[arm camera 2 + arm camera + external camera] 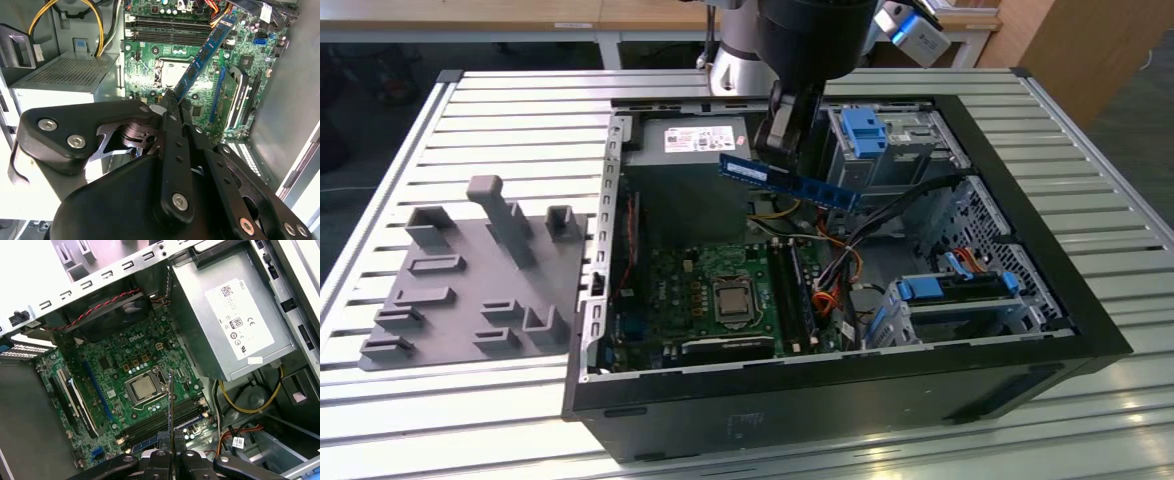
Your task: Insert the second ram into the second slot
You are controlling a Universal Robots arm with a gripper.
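Above the open computer case [854, 410], the gripper [781, 148] is pinched tight on the second ram [790, 182], off-centre. Any droop and it could jam crooked across the memory slots [160, 421]!

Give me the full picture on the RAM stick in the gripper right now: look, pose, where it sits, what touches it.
The second ram is a thin, long, narrow blue circuit-board stick with small dark chips along its face. The gripper has its fingers shut on it near its middle, so both ends jut free. It hangs in the air inside the open computer case, above the motherboard, sloping down toward the exterior view's right. It is not seated in any slot.
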